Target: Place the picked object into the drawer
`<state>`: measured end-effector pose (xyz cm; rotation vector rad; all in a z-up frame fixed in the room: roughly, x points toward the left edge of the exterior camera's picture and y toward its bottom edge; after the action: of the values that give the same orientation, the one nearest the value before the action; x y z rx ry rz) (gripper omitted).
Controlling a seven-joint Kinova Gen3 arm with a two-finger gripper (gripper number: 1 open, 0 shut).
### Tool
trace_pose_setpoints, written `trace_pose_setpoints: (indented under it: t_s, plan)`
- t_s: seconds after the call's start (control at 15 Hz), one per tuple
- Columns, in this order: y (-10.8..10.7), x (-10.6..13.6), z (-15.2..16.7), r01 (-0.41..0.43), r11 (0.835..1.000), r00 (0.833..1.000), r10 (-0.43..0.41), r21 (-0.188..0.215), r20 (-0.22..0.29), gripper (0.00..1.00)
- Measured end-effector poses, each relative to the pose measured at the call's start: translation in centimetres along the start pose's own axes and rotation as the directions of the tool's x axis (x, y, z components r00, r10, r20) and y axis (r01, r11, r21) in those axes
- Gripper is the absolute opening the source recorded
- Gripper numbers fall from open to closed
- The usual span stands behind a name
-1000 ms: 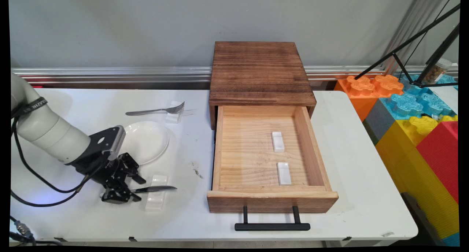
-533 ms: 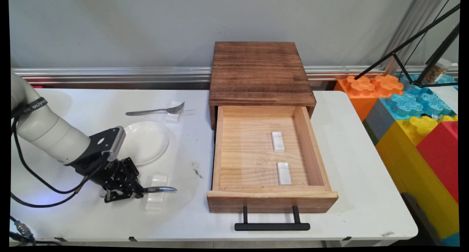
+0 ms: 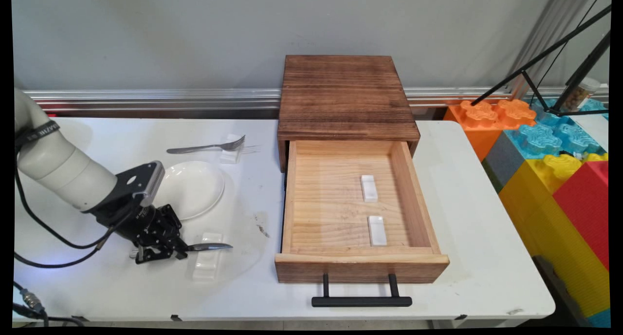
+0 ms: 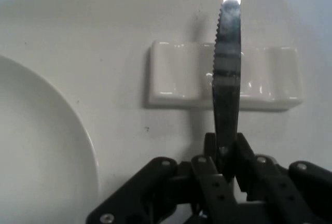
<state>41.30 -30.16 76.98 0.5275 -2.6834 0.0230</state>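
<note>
In the main view the gripper (image 3: 168,250) sits low over the white table (image 3: 486,257) at about 8 o'clock, its fingers clamped on the handle of a table knife (image 3: 207,247). The knife's blade points toward 3 o'clock and passes over a white ceramic cutlery rest (image 3: 207,257). A white plate (image 3: 194,189) lies just beyond the gripper, toward 12 o'clock from it. Farther back, at 10 o'clock, a fork (image 3: 207,147) lies across a second white rest (image 3: 231,151). At the table's centre stands a dark wooden drawer box (image 3: 345,96) with its light wood drawer (image 3: 331,203) pulled open. Two small white rests (image 3: 369,188) lie on the drawer's floor, and a black bar handle (image 3: 361,301) sits at 6 o'clock. In the hand view the gripper (image 4: 224,164) pinches the knife (image 4: 227,79), whose serrated edge runs toward 12 o'clock over the cutlery rest (image 4: 181,79). The plate's (image 4: 46,156) rim curves at 8 o'clock.
</note>
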Motion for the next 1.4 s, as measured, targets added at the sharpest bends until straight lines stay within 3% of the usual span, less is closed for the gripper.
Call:
trace_pose_setpoints:
  t_s: [0.67,1.07,1.4]
  plan:
    - [-0.2,2.2,-5.2,0.032,0.999,0.999,-0.032,-0.033,-0.007,0.0]
    - [-0.1,6.7,-9.1,0.05,0.999,0.998,-0.05,-0.005,-0.027,0.0]
    - [0.0,11.6,-9.9,0.053,0.998,0.997,-0.052,0.018,-0.058,0.0]
